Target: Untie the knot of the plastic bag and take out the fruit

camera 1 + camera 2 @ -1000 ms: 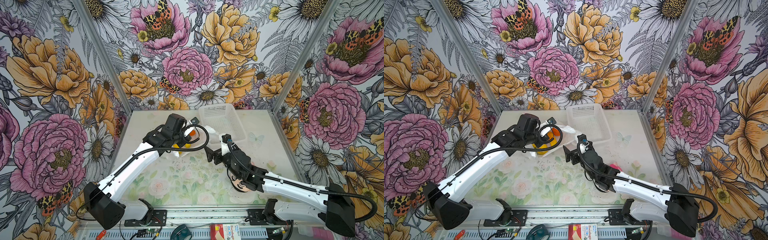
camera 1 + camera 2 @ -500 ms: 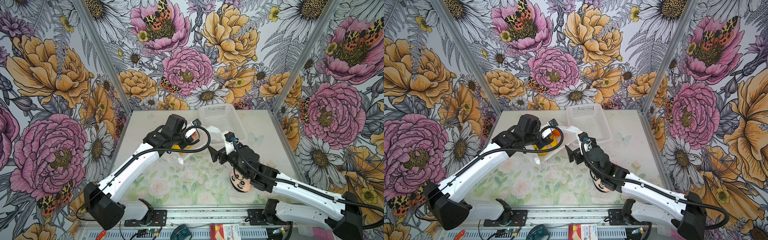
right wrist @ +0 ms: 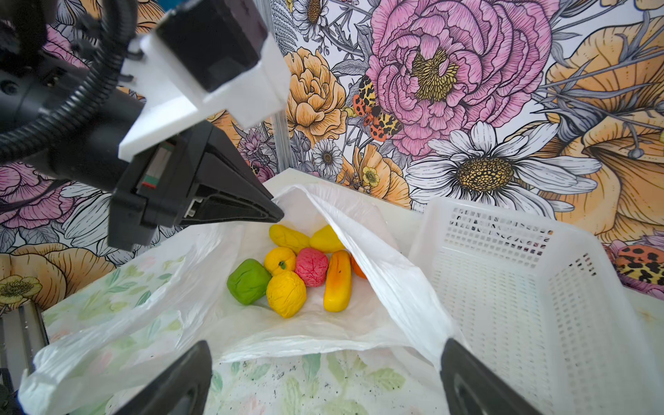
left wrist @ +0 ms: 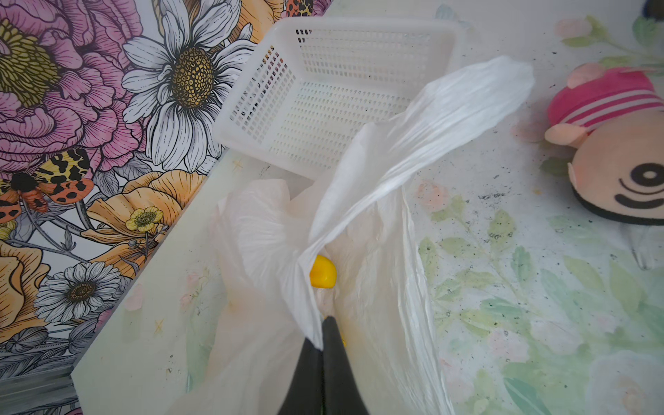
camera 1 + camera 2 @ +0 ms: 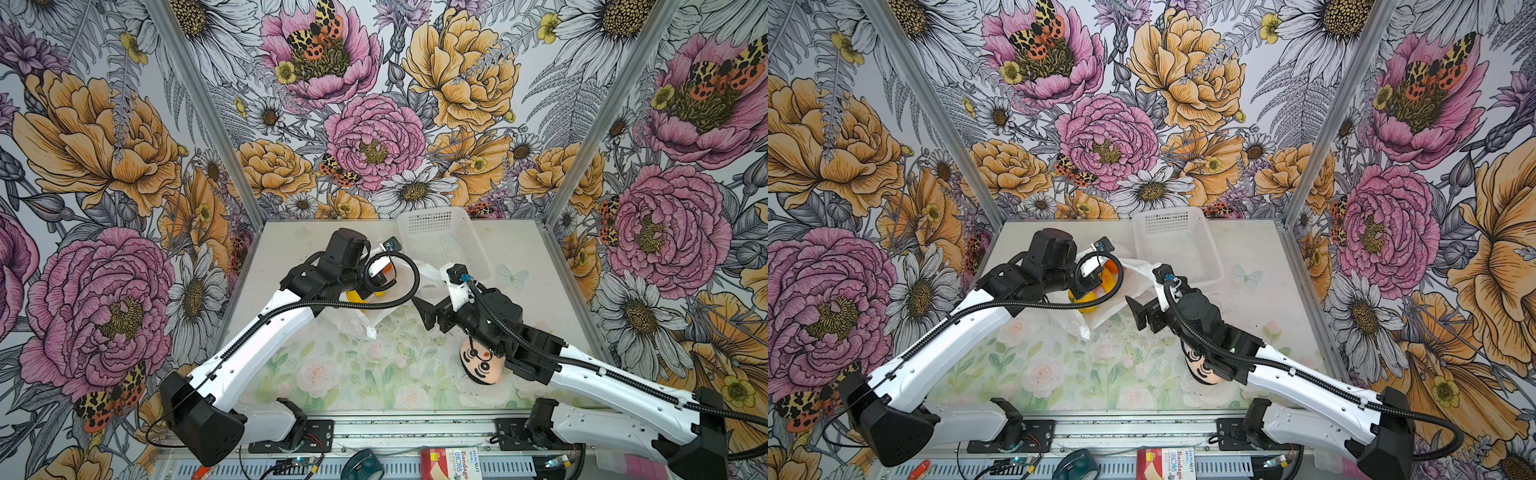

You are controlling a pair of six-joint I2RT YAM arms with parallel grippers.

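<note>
Two claws work at one plastic bag [image 3: 381,276]. The left claw [image 4: 322,328] is clenched. Its two black fingers press together on a bunched fold of the bag's white film and hold that edge up off the table [image 4: 503,251]. From the pinch, one broad strip of film runs away toward the basket [image 4: 323,90]. The right claw [image 3: 325,345] is released: its two fingers [image 3: 179,381] are spread wide, grip nothing and point at the bag's open mouth. The raised edge of the film comes down to one of those fingers, and I cannot tell whether it touches.

The fruit [image 3: 287,293] lies inside the bag, straight ahead of the right claw and just below the left claw's tip. There are eight pieces in one close cluster: four yellow, one long yellow-to-orange, one green, one pink-red, and one orange mostly hidden behind the film. In the left wrist view only one yellow piece shows, just beyond the clenched tips.

The basket, white and perforated, stands just beside the bag, beyond the right claw toward the back wall. One plush doll [image 5: 482,365] lies face up behind the right claw, partly under that arm.
</note>
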